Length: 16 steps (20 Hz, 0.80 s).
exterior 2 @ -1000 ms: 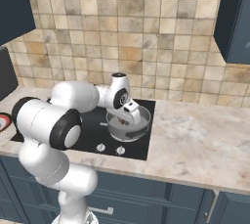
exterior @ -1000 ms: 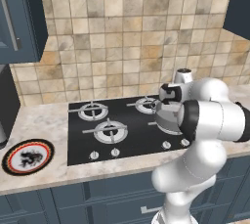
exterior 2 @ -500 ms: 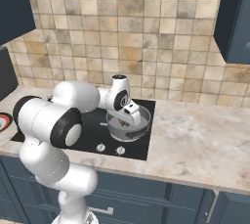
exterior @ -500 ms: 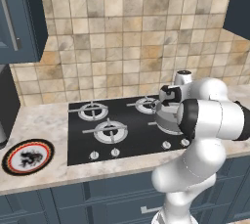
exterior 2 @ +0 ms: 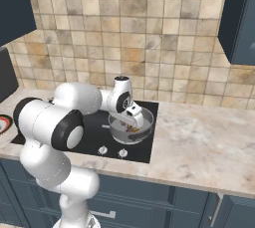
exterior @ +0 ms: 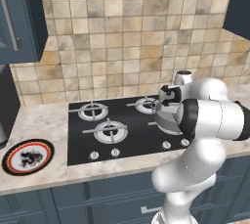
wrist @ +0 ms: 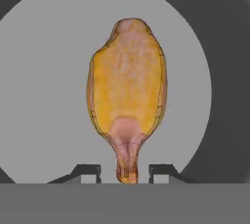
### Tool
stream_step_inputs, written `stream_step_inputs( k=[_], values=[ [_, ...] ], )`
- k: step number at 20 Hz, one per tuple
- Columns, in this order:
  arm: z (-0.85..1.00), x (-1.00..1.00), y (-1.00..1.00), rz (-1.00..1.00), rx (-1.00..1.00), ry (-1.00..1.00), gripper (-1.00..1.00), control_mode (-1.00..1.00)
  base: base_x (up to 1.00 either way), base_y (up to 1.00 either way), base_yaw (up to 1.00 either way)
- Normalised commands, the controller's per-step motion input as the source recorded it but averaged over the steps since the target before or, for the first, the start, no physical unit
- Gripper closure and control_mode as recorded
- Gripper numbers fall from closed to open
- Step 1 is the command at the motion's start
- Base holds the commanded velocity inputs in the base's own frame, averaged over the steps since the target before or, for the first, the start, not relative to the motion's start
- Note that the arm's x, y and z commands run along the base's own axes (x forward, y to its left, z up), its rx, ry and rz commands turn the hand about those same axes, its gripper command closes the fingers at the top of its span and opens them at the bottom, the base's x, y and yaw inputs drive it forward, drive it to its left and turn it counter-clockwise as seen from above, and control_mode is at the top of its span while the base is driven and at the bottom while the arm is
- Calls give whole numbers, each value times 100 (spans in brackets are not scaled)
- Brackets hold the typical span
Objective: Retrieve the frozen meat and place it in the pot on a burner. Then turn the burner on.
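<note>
Dark finger tips [wrist: 88, 171] being seen either side of narrow tail of brown-orange, yellow-patched lump of frozen meat [wrist: 127, 96], small gap showing each side; firm grip or release cannot be told. Two-finger gripper [wrist: 125, 173] being pointed down into wide shallow grey metal pot [exterior 2: 130, 127]; meat being seen against pot's grey floor.

Left to right: round black-rimmed, red-ringed patterned plate [exterior: 28, 156] lying on marble counter [exterior: 39, 118]; black cooktop [exterior: 122, 126] with burners; pot sitting at cooktop's right front, white arm bending over it.
</note>
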Motion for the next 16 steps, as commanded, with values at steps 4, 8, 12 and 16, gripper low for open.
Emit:
stream_step_inputs(
  k=[4,8,12,16],
  values=[
    [0,0,0,0,0,0,-100,-100,0,0,0],
    [0,0,0,0,0,0,-100,-100,0,0,0],
    [15,0,0,0,-1,0,-100,-100,0,0,0],
    [60,0,0,1,0,-6,-100,-100,0,0,0]
  ],
)
